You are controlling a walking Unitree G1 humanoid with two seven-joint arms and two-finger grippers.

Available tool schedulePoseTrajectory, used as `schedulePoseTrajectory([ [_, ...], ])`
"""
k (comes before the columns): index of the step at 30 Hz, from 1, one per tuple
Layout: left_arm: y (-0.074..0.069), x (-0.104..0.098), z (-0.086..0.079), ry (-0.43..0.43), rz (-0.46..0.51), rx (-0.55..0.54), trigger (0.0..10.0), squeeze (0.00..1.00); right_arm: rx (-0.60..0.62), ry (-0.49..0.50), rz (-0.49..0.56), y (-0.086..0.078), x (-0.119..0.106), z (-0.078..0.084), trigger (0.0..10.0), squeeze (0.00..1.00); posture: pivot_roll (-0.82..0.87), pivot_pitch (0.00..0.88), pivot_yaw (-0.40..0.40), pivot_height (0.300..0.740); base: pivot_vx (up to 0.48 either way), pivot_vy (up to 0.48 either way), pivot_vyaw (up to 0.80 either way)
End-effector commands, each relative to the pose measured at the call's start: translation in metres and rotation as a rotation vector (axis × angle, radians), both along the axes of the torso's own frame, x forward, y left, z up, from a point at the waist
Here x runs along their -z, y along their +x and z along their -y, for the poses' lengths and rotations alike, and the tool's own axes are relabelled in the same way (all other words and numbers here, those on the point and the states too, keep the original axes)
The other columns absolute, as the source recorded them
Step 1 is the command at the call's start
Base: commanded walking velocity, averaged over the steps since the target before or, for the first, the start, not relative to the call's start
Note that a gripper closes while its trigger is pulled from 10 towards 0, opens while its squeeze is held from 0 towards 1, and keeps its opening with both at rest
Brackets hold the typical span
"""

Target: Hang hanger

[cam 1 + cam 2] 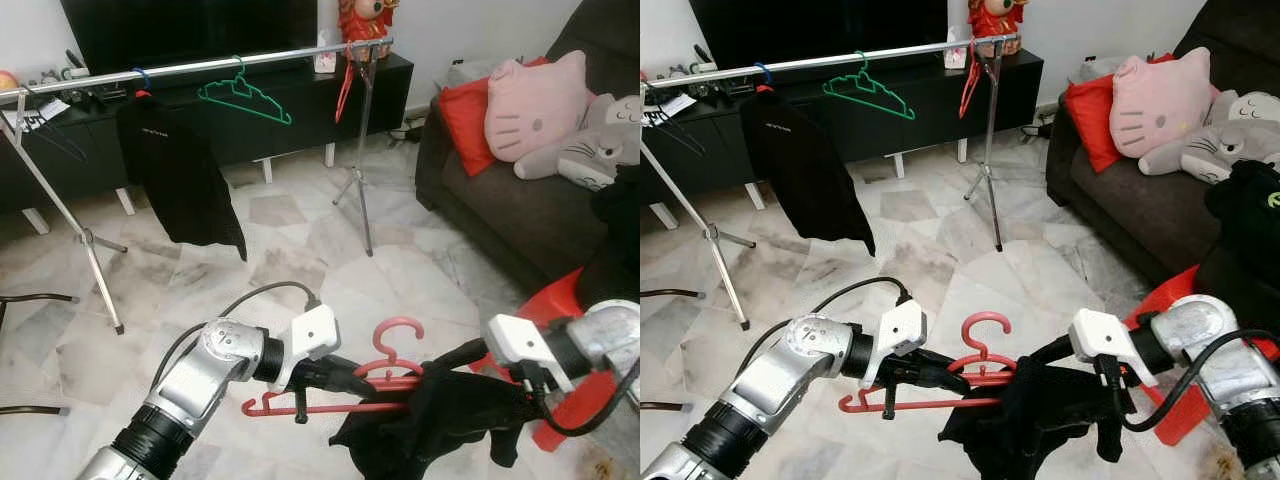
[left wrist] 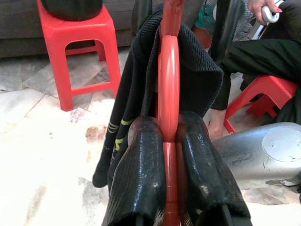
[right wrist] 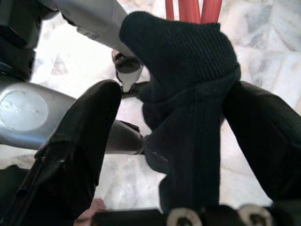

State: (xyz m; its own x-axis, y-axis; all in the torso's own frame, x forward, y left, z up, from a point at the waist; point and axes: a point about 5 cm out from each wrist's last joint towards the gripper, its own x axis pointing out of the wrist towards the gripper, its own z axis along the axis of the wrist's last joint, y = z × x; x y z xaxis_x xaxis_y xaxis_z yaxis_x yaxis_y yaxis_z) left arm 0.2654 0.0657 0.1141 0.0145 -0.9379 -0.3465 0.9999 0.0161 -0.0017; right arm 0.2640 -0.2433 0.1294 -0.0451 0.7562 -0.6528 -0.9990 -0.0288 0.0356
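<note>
A red plastic hanger (image 1: 385, 345) is held low over the marble floor, and my left gripper (image 1: 365, 385) is shut on its left shoulder, beside the hook. In the left wrist view both black fingers (image 2: 141, 179) press the red shoulder. A black knit garment (image 1: 440, 420) is draped over the hanger's right half. My right gripper (image 3: 175, 88) stands open around a fold of this garment (image 3: 188, 94); one finger (image 3: 263, 136) touches the cloth, the other (image 3: 89, 136) is apart from it. The silver clothes rail (image 1: 200, 66) runs across the room ahead.
On the rail hang a black shirt (image 1: 180, 180), a green hanger (image 1: 245, 100) and a red hanger (image 1: 345, 90). A dark sofa (image 1: 520, 210) with plush cushions stands on the right, with a red stool (image 1: 560, 300) before it. A person's hand (image 2: 263, 9) is near.
</note>
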Motion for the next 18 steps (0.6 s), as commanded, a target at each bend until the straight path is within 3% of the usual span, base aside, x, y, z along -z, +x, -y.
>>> schedulePoseTrajectory([
  [1, 0.0006, -0.0134, 0.0072, -0.028, 0.056, 0.031, 10.0, 0.00, -0.014, -0.004, 0.027, 0.0037, -0.0008, -0.0033, 10.0, 0.00, -0.15, 0.003, -0.036, 0.740, 0.000, 0.000, 0.00],
  [8, 0.0007, -0.0137, 0.0076, -0.029, 0.060, 0.032, 10.0, 0.00, -0.020, 0.001, 0.016, 0.0039, 0.0014, -0.0055, 10.0, 0.00, -0.15, 0.005, -0.036, 0.740, 0.000, 0.000, 0.00],
  [9, 0.0007, -0.0138, 0.0077, -0.029, 0.060, 0.032, 10.0, 0.00, -0.018, 0.000, 0.017, 0.0042, 0.0021, -0.0056, 8.9, 0.00, -0.15, 0.005, -0.036, 0.740, 0.000, 0.000, 0.00],
  [10, 0.0010, -0.0142, 0.0079, -0.030, 0.062, 0.032, 10.0, 0.00, -0.013, -0.003, 0.016, 0.0049, 0.0031, -0.0055, 0.0, 0.00, -0.14, 0.009, -0.036, 0.740, 0.000, 0.000, 0.00],
  [18, 0.0014, -0.0149, 0.0089, -0.031, 0.067, 0.030, 10.0, 0.00, -0.017, -0.010, 0.001, 0.0046, 0.0046, -0.0054, 0.0, 0.00, -0.15, 0.011, -0.037, 0.740, 0.000, 0.000, 0.00],
])
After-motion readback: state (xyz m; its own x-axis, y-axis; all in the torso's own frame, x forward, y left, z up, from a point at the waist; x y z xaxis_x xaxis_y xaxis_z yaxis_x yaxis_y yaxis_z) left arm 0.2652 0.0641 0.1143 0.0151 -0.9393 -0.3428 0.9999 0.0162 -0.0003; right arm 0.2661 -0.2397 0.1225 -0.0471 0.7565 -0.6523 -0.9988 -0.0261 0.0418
